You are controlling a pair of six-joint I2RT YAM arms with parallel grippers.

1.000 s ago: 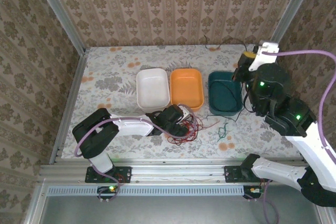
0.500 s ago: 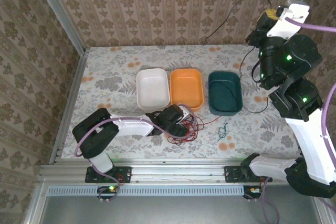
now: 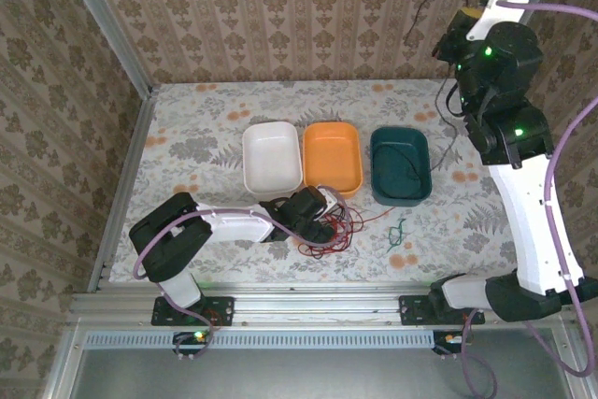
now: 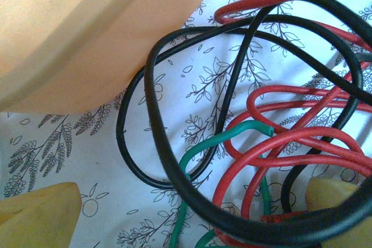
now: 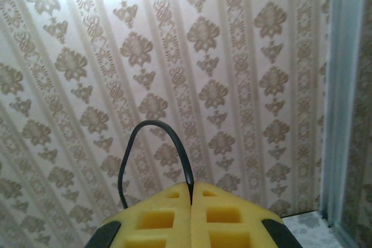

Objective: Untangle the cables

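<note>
Three bins point(image 3: 272, 161) point(image 3: 332, 158) point(image 3: 375, 167), two arms point(image 3: 234, 222) point(image 3: 529, 184), cables point(image 3: 329, 233) of three colours

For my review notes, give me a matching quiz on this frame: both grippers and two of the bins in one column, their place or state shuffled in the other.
1 right gripper
2 left gripper
3 white bin
4 teal bin

A rightmost bin in the row
B low at the cable tangle, open
C up high by the back wall, shut on black cable
D leftmost bin in the row

Pairs: 1-C, 2-B, 3-D, 4-A
</note>
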